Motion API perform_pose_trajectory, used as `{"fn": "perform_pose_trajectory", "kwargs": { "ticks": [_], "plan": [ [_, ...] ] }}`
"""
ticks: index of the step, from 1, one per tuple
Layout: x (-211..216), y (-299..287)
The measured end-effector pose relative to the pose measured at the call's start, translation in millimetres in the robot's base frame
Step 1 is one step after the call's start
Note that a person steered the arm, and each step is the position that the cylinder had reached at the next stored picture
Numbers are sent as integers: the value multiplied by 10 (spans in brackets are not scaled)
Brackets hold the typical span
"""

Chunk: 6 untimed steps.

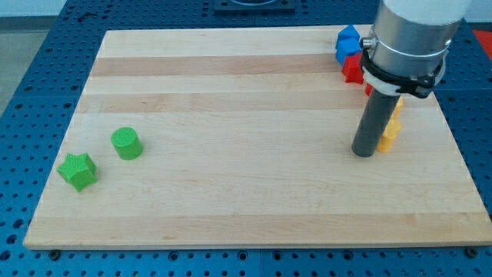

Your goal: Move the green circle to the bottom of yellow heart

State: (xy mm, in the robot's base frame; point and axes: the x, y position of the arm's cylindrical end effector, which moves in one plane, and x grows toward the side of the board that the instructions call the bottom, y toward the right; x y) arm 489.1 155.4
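The green circle (126, 143) sits at the view's left side of the wooden board. A yellow block (390, 131), mostly hidden behind my rod so its shape cannot be made out, lies at the view's right. My tip (364, 152) rests on the board just left of the yellow block, touching or nearly touching it, and far to the right of the green circle.
A green star-shaped block (78, 171) lies just below-left of the green circle. Blue blocks (347, 43) and red blocks (354, 70) cluster at the view's top right, above the yellow block. The board's right edge (461, 146) is near the yellow block.
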Motion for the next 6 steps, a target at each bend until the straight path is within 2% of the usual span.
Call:
{"fn": "perform_pose_trajectory", "kwargs": {
  "ticks": [4, 5, 6],
  "plan": [
    [-140, 220],
    [-140, 58],
    [-196, -387]
  ]
}}
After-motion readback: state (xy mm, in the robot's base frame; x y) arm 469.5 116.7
